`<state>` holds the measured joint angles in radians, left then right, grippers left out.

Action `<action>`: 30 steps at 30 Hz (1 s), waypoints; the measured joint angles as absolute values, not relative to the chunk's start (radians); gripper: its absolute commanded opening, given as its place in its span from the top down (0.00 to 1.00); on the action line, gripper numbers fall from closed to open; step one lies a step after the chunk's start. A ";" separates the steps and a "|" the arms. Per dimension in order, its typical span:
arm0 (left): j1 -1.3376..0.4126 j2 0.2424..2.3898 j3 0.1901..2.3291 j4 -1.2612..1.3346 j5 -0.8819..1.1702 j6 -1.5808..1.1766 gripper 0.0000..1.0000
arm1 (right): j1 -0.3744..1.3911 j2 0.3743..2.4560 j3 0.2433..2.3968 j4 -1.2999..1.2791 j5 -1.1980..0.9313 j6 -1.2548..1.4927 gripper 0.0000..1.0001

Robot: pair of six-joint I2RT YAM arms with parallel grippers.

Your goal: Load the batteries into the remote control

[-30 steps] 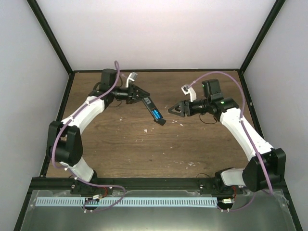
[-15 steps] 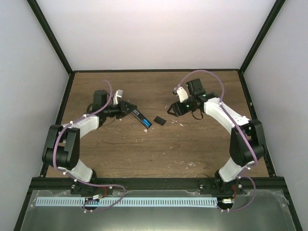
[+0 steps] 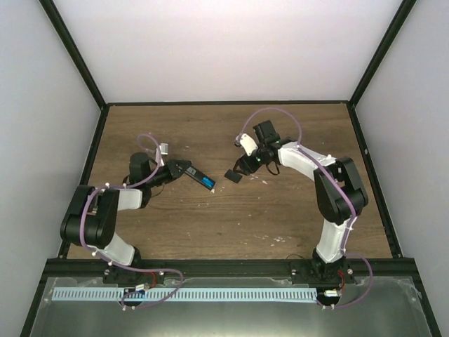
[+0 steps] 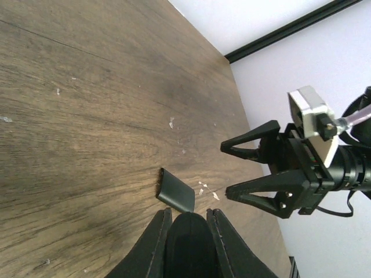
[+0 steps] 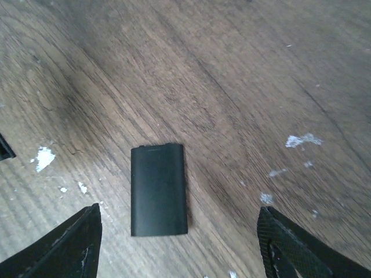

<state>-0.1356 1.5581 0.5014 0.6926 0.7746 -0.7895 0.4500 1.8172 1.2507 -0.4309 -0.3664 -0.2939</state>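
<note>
The remote control [image 3: 198,176] is a slim black bar that my left gripper [image 3: 181,169] is shut on at one end. It points right and down over the table. A bright blue strip of batteries [image 3: 208,182] shows in its far end. In the left wrist view the remote control [image 4: 188,246] fills the gap in the left gripper [image 4: 188,213]. A small black battery cover [image 3: 232,175] lies flat on the wood, apart from the remote. My right gripper [image 3: 238,167] hovers open just above it. The cover [image 5: 158,190] lies ahead of the right gripper [image 5: 179,255], nearer the left finger.
White flecks [image 5: 44,157] are scattered on the brown wooden table [image 3: 280,217] around the cover. Black frame posts and white walls close in the back and sides. From the left wrist, the cover [image 4: 175,191] lies just ahead, with the open right gripper [image 4: 246,171] beyond it.
My left arm has drawn the remote back to the left, leaving the cover on the table. My right arm has swung left over the cover and its jaws have widened.
</note>
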 measured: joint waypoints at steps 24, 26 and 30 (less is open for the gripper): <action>-0.115 1.701 0.509 0.843 0.746 -0.780 1.00 | 0.533 1.998 1.321 -0.490 -0.274 -0.393 0.36; -0.115 1.701 0.516 0.843 0.746 -0.779 1.00 | 0.538 2.000 1.325 -0.493 -0.261 -0.397 0.39; -0.115 1.715 0.534 0.844 0.749 -0.774 1.00 | 0.542 2.004 1.329 -0.500 -0.244 -0.405 0.53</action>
